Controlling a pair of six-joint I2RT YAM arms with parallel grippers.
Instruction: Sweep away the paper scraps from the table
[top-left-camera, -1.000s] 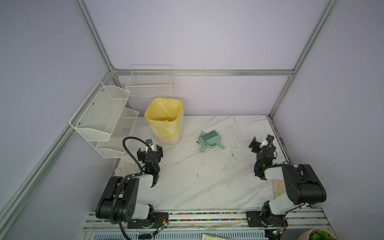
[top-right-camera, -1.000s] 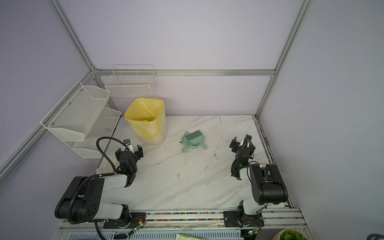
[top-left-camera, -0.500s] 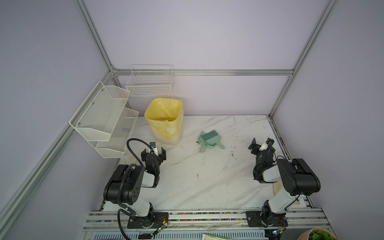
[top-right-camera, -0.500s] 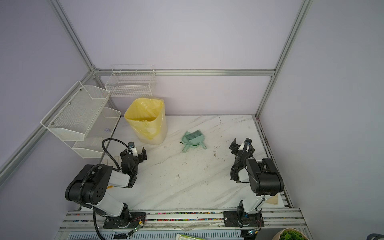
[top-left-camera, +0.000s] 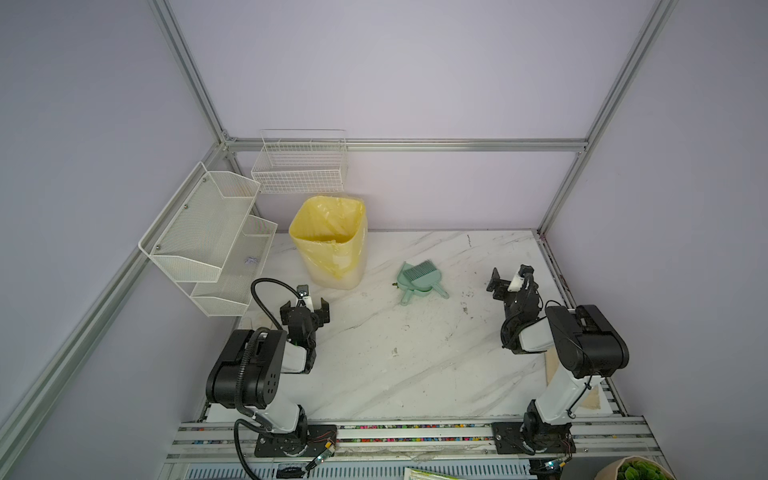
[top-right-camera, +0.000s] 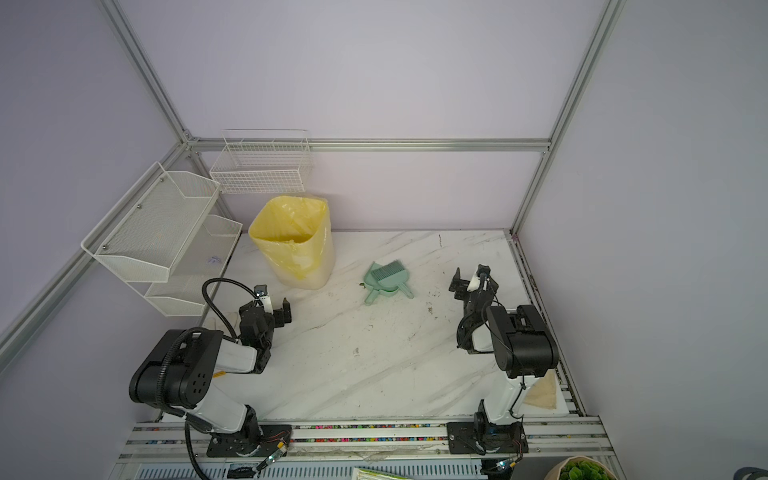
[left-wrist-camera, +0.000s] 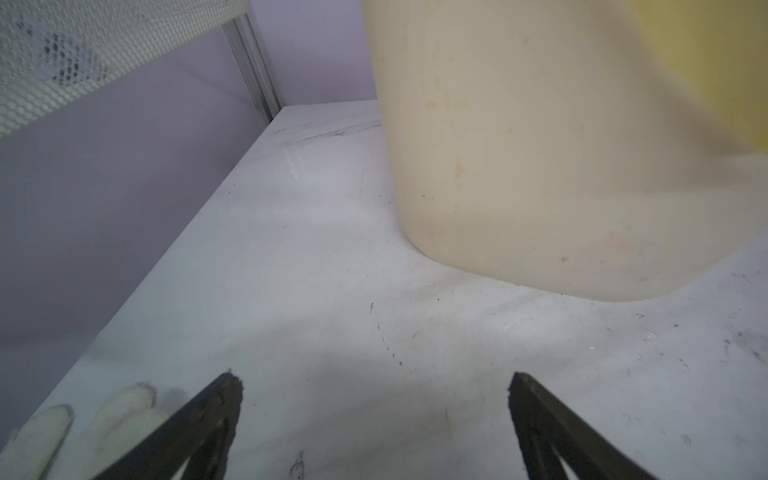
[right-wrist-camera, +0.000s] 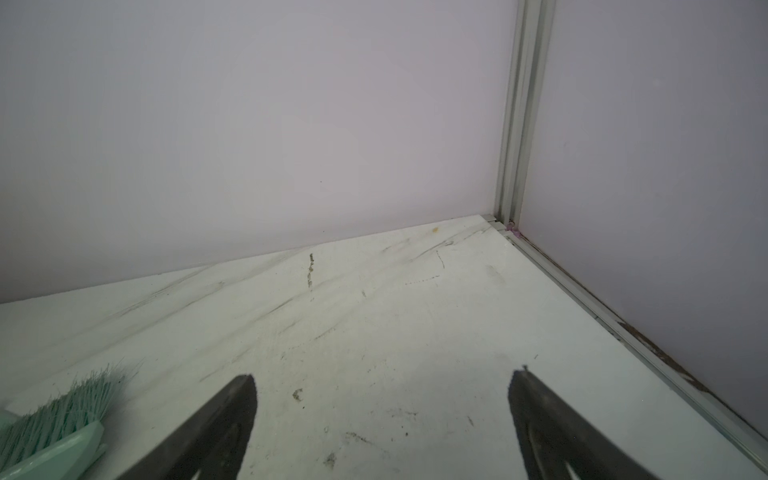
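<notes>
No paper scraps show on the white marbled table (top-left-camera: 415, 365); one pale lilac wad (top-left-camera: 251, 261) lies in the mesh shelf. My left gripper (top-left-camera: 305, 306) hovers low at the table's left side, just in front of the yellow-lined bin (top-left-camera: 332, 245). It is open and empty, as the left wrist view confirms (left-wrist-camera: 374, 386). Over at the right side, my right gripper (top-left-camera: 511, 277) is open and empty too (right-wrist-camera: 382, 386). The green dustpan with its brush (top-left-camera: 419, 278) rests between them, left of the right gripper; the brush bristles (right-wrist-camera: 62, 411) show in the right wrist view.
White mesh shelves (top-left-camera: 208, 241) and a wire basket (top-left-camera: 299, 166) hang on the walls at the back left. A white glove (left-wrist-camera: 83, 424) lies at the table's left edge beside my left gripper. A metal rail (right-wrist-camera: 623, 332) runs along the right edge.
Both arms have folded back over their bases, elbows raised. The grippers stay open, near where they were. Dustpan and bin have not moved.
</notes>
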